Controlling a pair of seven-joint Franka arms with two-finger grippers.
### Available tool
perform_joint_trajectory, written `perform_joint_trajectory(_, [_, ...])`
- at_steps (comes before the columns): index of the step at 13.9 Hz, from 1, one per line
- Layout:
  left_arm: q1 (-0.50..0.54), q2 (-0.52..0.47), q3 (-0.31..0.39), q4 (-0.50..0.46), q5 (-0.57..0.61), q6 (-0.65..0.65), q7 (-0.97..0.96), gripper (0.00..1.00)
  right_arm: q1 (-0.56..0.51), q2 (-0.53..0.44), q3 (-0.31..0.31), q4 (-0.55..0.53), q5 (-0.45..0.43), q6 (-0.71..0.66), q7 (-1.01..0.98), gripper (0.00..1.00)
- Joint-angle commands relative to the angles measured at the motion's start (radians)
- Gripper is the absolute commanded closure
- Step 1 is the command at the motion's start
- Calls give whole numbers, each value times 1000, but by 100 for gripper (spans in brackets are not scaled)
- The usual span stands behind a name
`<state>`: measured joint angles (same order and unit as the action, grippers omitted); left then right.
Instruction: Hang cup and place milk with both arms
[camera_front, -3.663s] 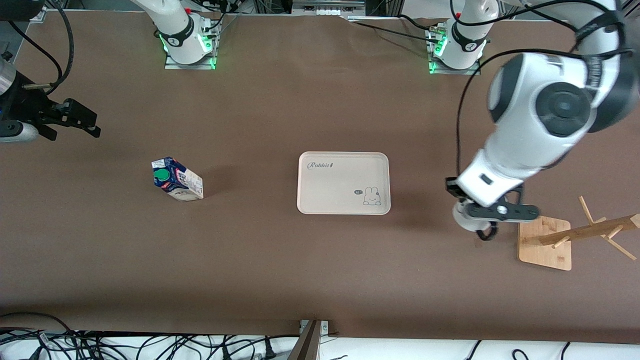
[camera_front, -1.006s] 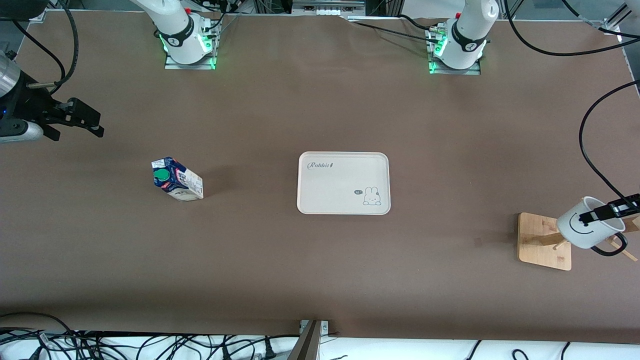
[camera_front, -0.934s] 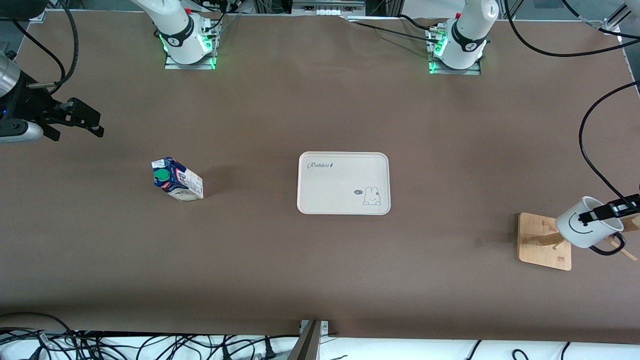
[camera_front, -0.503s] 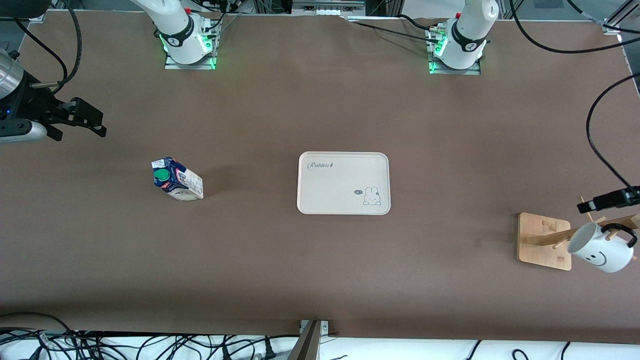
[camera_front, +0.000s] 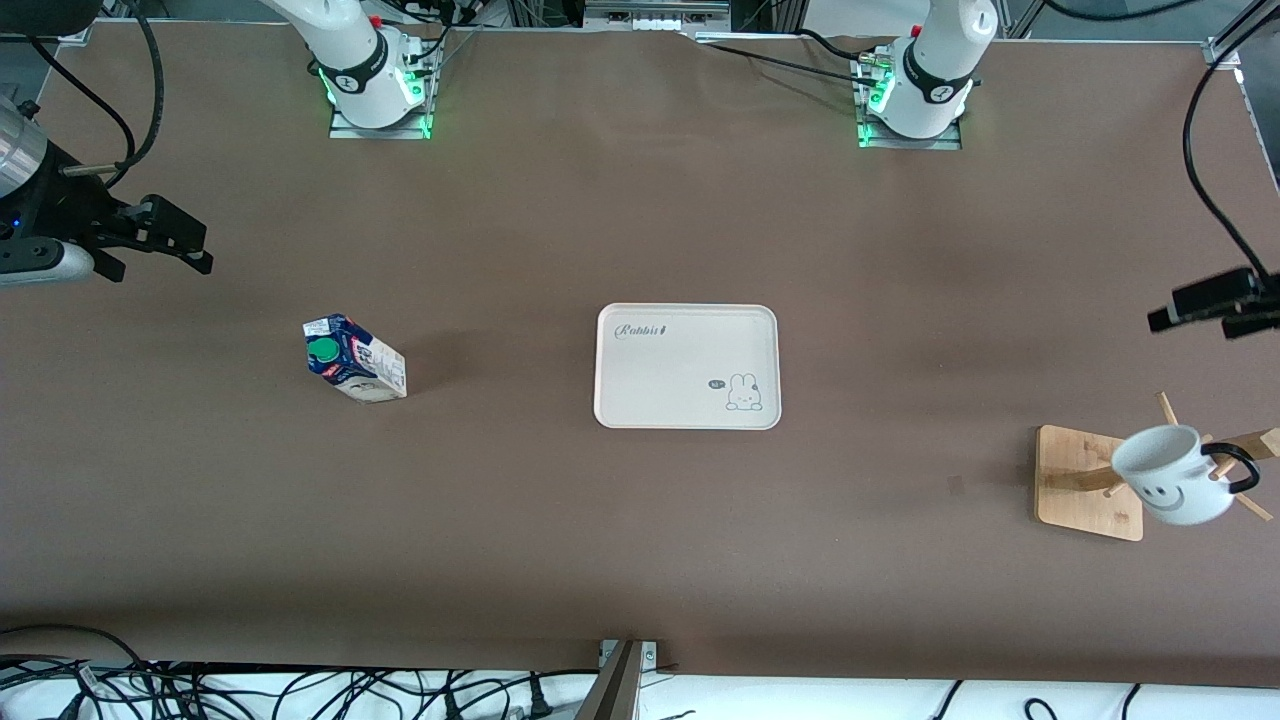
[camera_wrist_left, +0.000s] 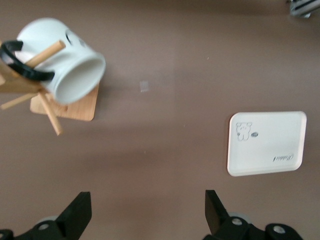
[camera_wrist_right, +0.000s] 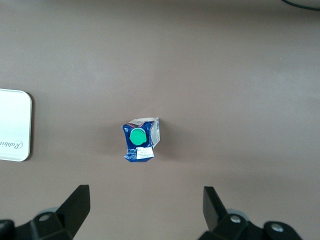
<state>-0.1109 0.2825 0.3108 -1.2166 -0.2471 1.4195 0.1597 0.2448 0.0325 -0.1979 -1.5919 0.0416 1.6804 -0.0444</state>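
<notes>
The cup (camera_front: 1170, 489) hangs on the rack (camera_front: 1090, 483), apparently clear of the left hand (camera_wrist_left: 145, 212), fingers apart, above.

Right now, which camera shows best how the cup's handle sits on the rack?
The left wrist view: the cup is in its upper-left corner, a peg of the wooden rack passing through its black handle. The front view shows the cup smaller, near its edge. The right wrist view misses it.

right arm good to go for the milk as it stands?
Probably yes. The right gripper hangs over bare table with its jaws open, and the milk stands upright alone, with nothing beside it; the tray lies well apart. The left gripper is away by the rack.
</notes>
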Motion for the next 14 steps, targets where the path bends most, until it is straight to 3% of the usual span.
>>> perform_joint_trajectory(1, [-55, -51, -1, -14, 119, -42, -12, 0, -2, 7, -8, 23, -5, -14, 4, 0])
perform_joint_trajectory(11, [-67, -60, -61, -14, 120, -76, -11, 0, -13, 15, -12, 20, -2, -7, 4, 0])
perform_joint_trajectory(13, [-58, -130, -64, -62, 117, -59, -5, 0, -13, 14, -12, 20, -3, -7, 4, 0])
perform_joint_trajectory(14, [-44, -173, -97, -140, 124, -16, -11, 0, -12, 14, -12, 20, -3, -7, 4, 0])
